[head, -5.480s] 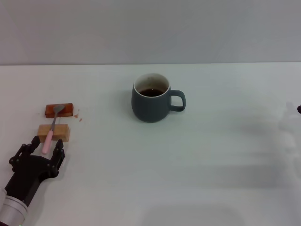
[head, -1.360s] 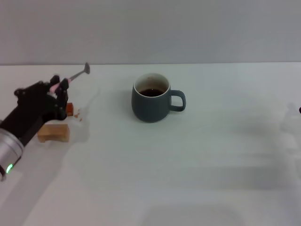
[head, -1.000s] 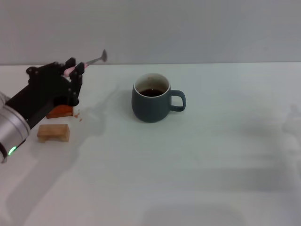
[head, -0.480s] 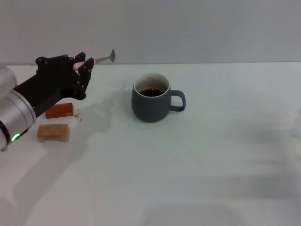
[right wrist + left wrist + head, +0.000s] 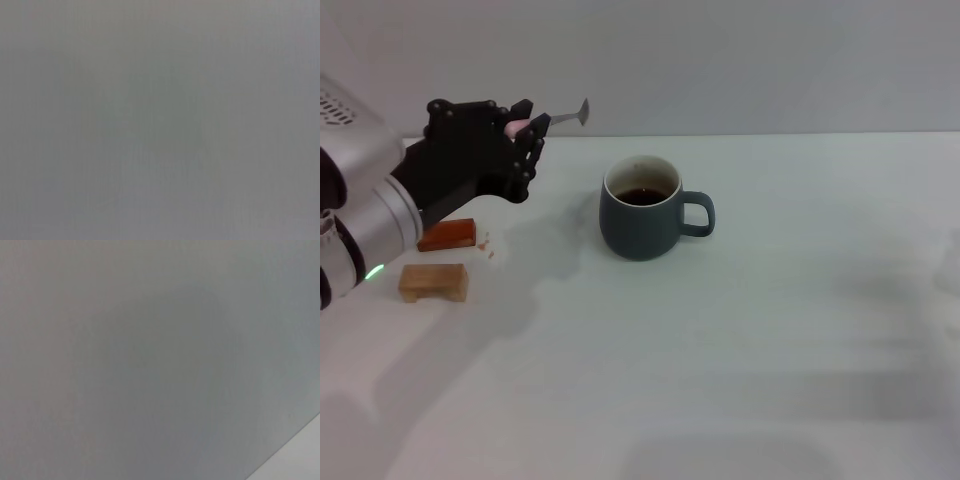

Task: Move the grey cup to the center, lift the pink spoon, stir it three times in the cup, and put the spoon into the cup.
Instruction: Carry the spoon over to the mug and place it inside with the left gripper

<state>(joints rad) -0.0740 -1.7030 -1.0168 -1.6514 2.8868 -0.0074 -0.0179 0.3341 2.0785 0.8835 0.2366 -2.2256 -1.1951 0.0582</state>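
Count, head view: one grey cup [image 5: 642,212] with a single loop handle. One pink spoon [image 5: 552,119]. Two wooden blocks: one reddish-brown block [image 5: 447,234], one tan block [image 5: 433,282]. One gripper visible, the left gripper [image 5: 520,140]. One white table [image 5: 740,340]. Both wrist views: nothing countable, plain grey only.
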